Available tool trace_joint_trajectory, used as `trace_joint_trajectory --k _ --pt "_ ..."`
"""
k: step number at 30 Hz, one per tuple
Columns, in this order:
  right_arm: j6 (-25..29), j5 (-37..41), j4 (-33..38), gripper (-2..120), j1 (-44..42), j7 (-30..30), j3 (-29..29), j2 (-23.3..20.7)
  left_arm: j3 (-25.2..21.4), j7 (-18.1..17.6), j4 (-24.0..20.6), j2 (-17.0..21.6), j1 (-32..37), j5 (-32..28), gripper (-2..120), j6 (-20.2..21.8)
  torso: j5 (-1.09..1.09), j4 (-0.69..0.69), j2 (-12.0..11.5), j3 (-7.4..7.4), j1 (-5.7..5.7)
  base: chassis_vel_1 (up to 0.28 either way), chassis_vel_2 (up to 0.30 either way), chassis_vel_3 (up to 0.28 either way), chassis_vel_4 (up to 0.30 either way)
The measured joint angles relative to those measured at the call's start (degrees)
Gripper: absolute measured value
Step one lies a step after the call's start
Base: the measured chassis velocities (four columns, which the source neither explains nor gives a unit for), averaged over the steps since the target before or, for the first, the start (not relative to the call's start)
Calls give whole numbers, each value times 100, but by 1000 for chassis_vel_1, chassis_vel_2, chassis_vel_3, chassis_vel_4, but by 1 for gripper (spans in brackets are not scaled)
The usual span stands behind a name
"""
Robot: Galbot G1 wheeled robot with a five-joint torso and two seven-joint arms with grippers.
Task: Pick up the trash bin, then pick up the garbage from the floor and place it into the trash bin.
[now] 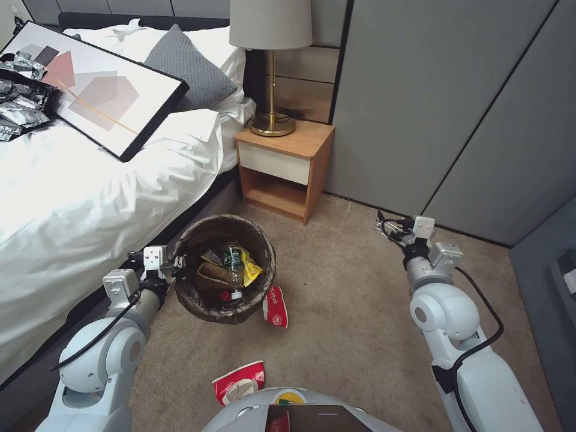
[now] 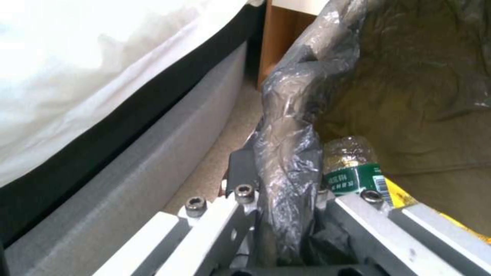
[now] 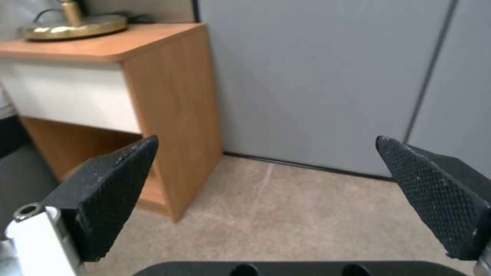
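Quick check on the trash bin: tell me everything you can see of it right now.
The trash bin is a small round pail lined with a dark brown crinkly bag folded over its rim. It is held up beside the bed, in front of the nightstand. The left pincer is shut on its bagged rim. Inside lie a green-labelled bottle, a yellow wrapper and tan paper. A crushed red-and-white bowl lies on the floor, partly hidden by the bin.

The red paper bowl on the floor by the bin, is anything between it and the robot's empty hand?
No. Bare carpet lies between the open right end effector and the red paper bowl beside the bin. The left end effector holds the bin's rim.
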Motion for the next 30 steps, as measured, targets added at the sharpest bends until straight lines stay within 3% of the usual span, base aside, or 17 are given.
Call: trace_joint_trajectory --k 7,30 --pt "-13 -20 -105 100 70 0 -278 -96 -23 16 15 -13 13 3 0 0 0 0 0 0 0 0 0 0 0" --pt "-77 60 -186 100 129 30 -403 -251 -65 98 24 -29 19 23 0 0 1 -1 0 0 0 14 11 10 12"
